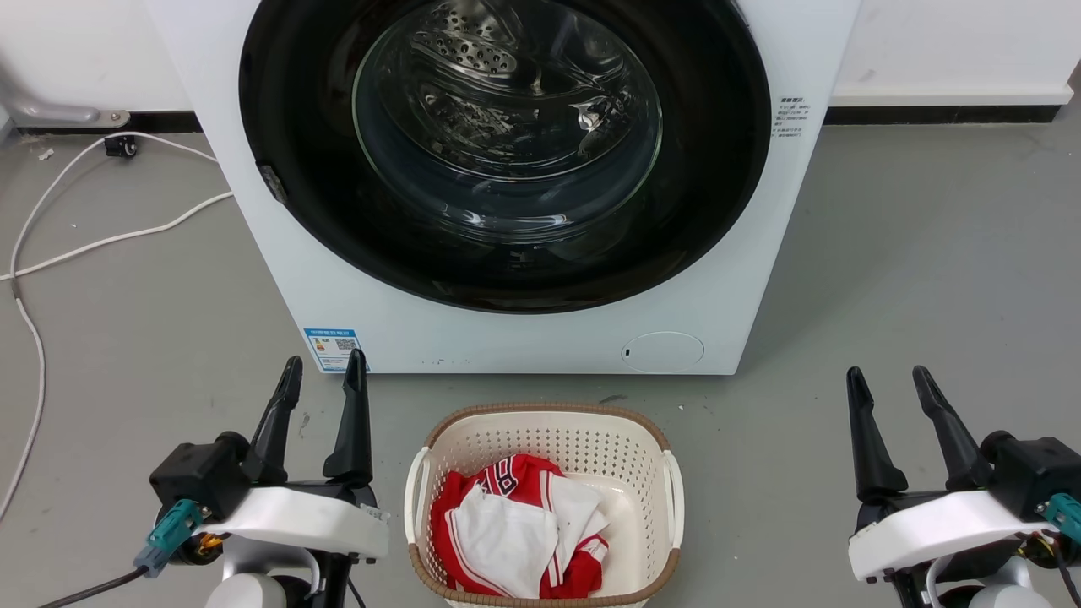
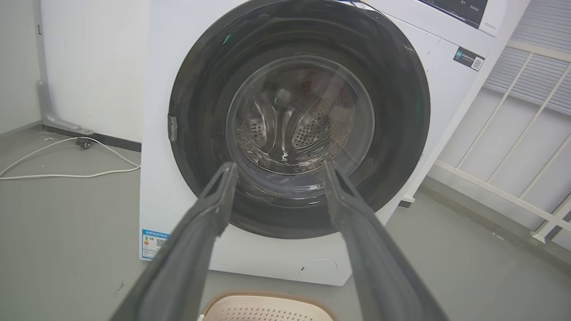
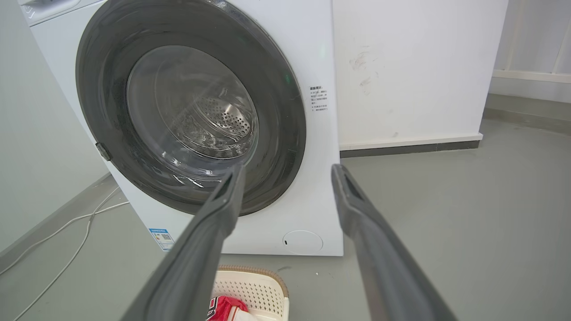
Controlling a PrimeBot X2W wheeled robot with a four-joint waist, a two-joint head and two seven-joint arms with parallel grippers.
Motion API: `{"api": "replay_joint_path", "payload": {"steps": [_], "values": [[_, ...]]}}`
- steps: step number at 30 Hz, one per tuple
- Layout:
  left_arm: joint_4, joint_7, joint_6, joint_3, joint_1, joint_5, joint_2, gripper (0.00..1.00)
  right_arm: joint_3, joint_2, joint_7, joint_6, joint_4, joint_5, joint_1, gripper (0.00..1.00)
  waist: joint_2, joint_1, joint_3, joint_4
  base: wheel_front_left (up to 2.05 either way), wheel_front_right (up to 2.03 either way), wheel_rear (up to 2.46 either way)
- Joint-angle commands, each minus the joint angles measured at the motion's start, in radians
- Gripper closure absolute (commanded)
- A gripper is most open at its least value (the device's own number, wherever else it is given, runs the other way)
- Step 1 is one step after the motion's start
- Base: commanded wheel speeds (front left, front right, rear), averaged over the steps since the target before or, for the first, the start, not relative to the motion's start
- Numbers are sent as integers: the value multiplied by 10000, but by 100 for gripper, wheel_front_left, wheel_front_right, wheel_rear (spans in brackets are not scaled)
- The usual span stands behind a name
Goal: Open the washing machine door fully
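Left end effector [image 1: 325,361] and right end effector [image 1: 888,371] spread, empty; washing machine door [image 1: 507,152] closed, farther off between them, untouched.

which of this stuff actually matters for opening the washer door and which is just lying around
For the job:
- washing machine door, shut
- left gripper, open, clear of the door
- right gripper, open, clear of the door

Lying about:
- laundry basket
- red and white clothes in it
- white cable on the floor
- small round flap low on the machine
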Motion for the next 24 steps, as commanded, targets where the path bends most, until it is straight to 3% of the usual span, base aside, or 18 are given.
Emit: {"api": "replay_joint_path", "payload": {"steps": [1, 24], "values": [[-46, -98, 17, -23, -121, 309, 68, 0, 7, -4, 0, -3, -58, -306, 22, 0, 0, -1, 5, -2, 0, 0, 0], [59, -584, 213, -296, -109, 2341, 156, 0, 127, 3, -104, -3, -194, -2090, 229, 0, 0, -1, 39, -14, 0, 0, 0]]}}
